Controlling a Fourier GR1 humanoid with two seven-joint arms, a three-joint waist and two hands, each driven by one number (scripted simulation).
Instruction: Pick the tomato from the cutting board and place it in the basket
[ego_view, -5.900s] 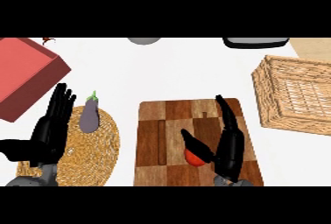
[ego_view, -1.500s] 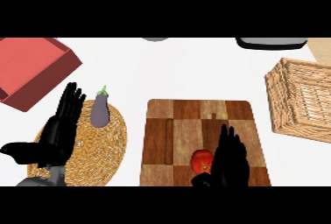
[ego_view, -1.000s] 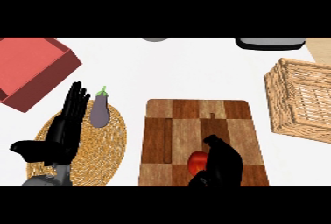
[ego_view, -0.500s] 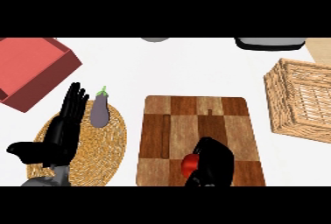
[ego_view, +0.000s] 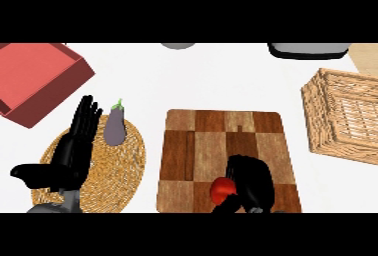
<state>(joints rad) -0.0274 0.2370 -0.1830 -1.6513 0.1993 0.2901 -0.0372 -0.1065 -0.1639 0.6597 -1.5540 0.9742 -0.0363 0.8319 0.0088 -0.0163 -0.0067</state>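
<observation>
The red tomato (ego_view: 220, 189) sits low on the wooden cutting board (ego_view: 221, 145), partly hidden by my right hand (ego_view: 249, 184), whose fingers and thumb curl round it. The wicker basket (ego_view: 341, 116) stands at the right edge, well away from the hand. At the lower left, my left hand (ego_view: 74, 147) rests open over a woven mat, fingers pointing up the view.
A purple eggplant (ego_view: 115, 128) lies on the round woven mat (ego_view: 103, 170) beside the left hand. A red box (ego_view: 37, 80) stands at the upper left. A dark pan (ego_view: 306, 50) and a grey object (ego_view: 179, 45) sit at the far edge.
My right hand's fingers have curled down round the tomato, and hand and tomato have shifted slightly down the board. The left hand has stayed still.
</observation>
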